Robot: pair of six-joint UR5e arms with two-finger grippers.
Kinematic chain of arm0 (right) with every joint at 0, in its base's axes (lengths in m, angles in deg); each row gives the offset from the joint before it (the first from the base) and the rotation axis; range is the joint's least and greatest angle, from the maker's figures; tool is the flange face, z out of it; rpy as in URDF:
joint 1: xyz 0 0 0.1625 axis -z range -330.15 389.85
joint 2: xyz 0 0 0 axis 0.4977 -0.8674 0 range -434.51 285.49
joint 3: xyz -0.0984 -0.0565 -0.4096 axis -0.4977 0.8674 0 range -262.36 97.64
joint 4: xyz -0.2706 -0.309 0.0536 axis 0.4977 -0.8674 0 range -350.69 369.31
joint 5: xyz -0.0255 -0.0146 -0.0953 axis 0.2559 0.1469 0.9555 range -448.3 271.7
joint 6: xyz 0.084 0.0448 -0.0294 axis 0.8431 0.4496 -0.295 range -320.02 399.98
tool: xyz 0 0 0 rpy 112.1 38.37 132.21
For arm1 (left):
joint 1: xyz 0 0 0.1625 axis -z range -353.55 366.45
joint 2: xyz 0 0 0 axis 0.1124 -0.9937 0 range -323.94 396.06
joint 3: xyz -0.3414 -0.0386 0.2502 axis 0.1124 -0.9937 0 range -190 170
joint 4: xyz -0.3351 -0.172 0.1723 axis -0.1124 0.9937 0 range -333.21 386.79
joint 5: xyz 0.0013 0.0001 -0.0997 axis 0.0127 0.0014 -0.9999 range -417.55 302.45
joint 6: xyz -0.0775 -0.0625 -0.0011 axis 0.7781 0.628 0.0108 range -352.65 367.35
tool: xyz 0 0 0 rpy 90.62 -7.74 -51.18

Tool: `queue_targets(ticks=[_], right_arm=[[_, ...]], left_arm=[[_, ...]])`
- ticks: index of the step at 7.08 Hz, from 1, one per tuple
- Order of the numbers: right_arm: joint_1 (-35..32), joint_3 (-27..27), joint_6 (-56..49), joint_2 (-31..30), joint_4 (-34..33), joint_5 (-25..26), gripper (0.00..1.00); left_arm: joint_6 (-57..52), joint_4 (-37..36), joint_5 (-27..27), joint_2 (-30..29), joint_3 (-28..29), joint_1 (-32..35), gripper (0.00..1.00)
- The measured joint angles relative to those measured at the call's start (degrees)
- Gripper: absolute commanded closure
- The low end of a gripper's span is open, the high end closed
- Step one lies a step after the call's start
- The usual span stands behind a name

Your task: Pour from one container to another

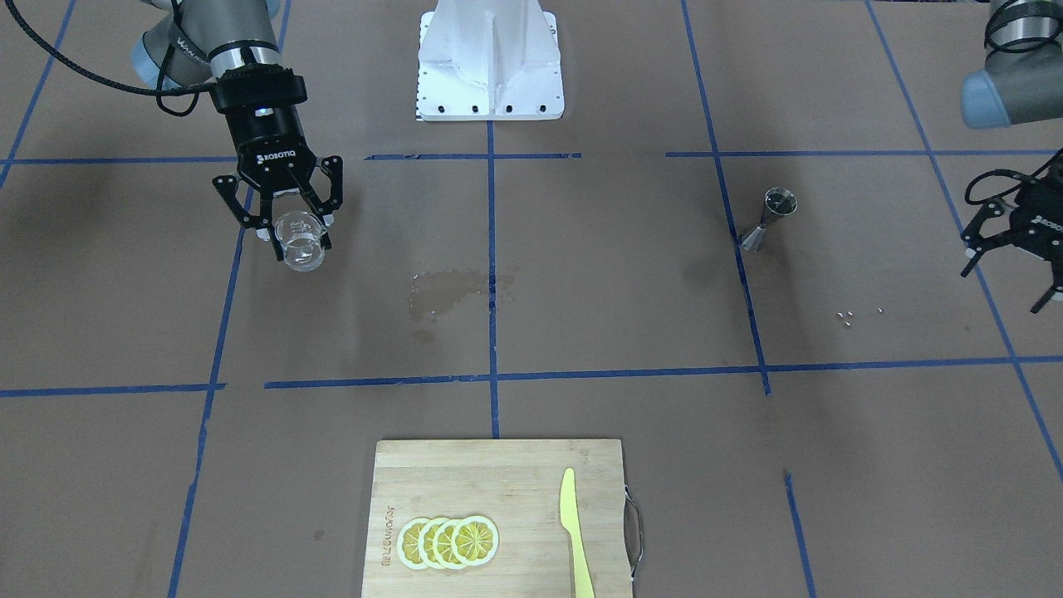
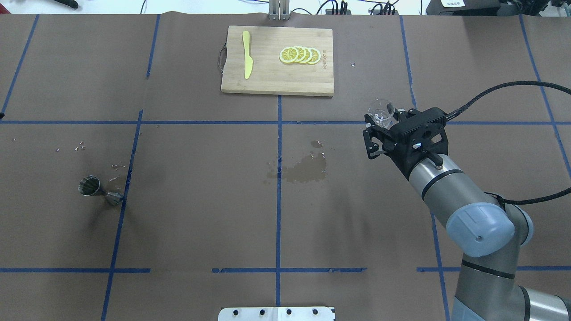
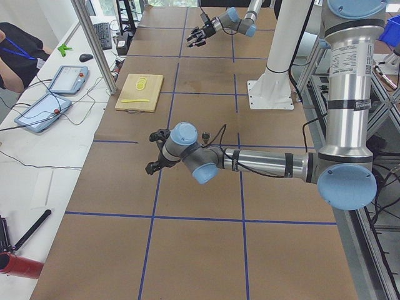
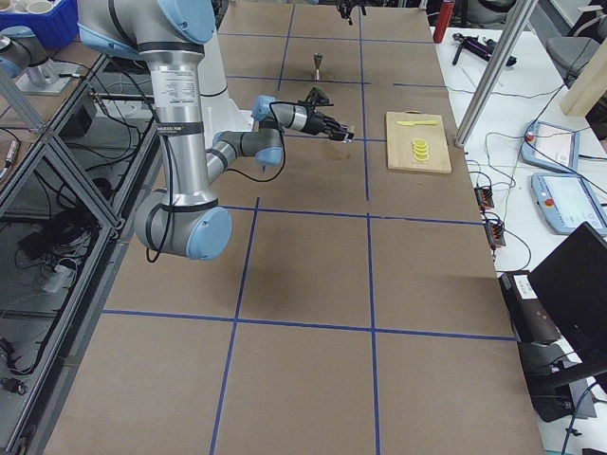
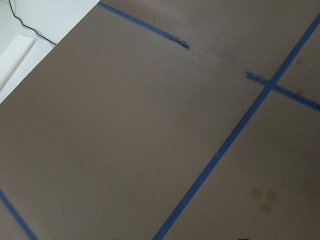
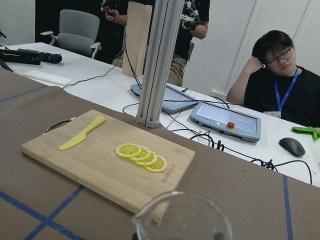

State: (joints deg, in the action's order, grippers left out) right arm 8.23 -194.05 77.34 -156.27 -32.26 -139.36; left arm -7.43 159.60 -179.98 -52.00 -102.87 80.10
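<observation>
R gripper (image 1: 296,228) clamps the glass beaker (image 1: 302,249), held off the table (image 1: 598,291) on the robot's right, well apart from the upright steel jigger (image 1: 768,220) on its left; L gripper (image 1: 1005,278) hangs near it, fingers apart, empty. Carry step, I judge: next, bring beaker lip over jigger's small mouth, then tilt slowly. Table is brown paper w/ blue tape grid (image 1: 492,249), wet patch (image 1: 453,291) mid-table; people (image 6: 285,90) at side bench (image 6: 115,90).
</observation>
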Motion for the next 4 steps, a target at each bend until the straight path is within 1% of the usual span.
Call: queue_targets(ticks=[1,3,4], right_arm=[[0.00,0.04,-0.02,-0.04,0.00,0.00,1.00],[0.00,0.06,-0.08,-0.06,0.02,0.00,1.00],[-0.01,0.06,-0.08,-0.07,0.05,-0.02,1.00]], left_arm=[[-3.78,-8.27,-0.18,-0.83,-0.22,3.74,0.00],[-5.15,-26.89,-0.87,-5.82,-0.08,11.32,0.00],[-5.17,-34.86,-2.25,-7.47,-0.03,14.82,0.00]])
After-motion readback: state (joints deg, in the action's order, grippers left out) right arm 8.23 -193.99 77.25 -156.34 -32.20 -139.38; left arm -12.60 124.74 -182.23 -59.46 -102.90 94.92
